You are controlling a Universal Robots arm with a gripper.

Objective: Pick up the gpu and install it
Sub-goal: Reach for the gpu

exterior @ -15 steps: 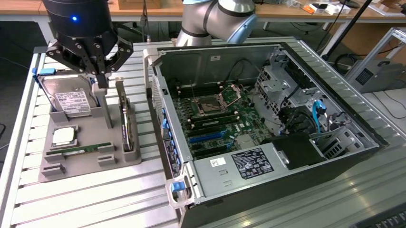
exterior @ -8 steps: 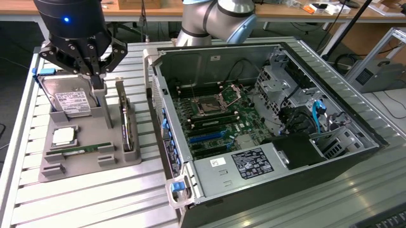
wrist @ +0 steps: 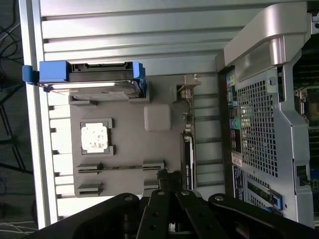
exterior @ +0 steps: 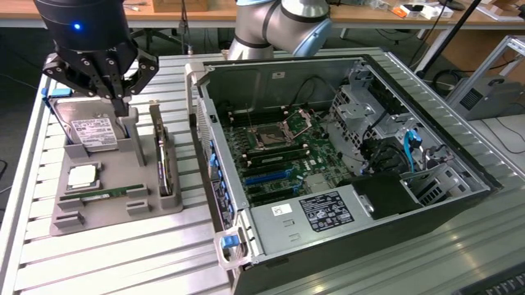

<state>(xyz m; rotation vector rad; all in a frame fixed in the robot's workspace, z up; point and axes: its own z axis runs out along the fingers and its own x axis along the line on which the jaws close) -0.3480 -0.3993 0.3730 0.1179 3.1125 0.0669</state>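
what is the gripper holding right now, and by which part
Nothing. The gripper is shut and empty above the grey tray; the gpu stands in it, untouched.

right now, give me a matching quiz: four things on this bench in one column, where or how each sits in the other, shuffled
Things
1 gpu
2 hard drive
3 processor chip
4 computer case

Places or states
a lying flat in a square recess of the tray
b on its side, panel off, insides showing
c standing on its long edge in a slot on the tray's side nearest the case
d propped at a slant at one end of the tray

Pairs: 1-c, 2-d, 3-a, 4-b
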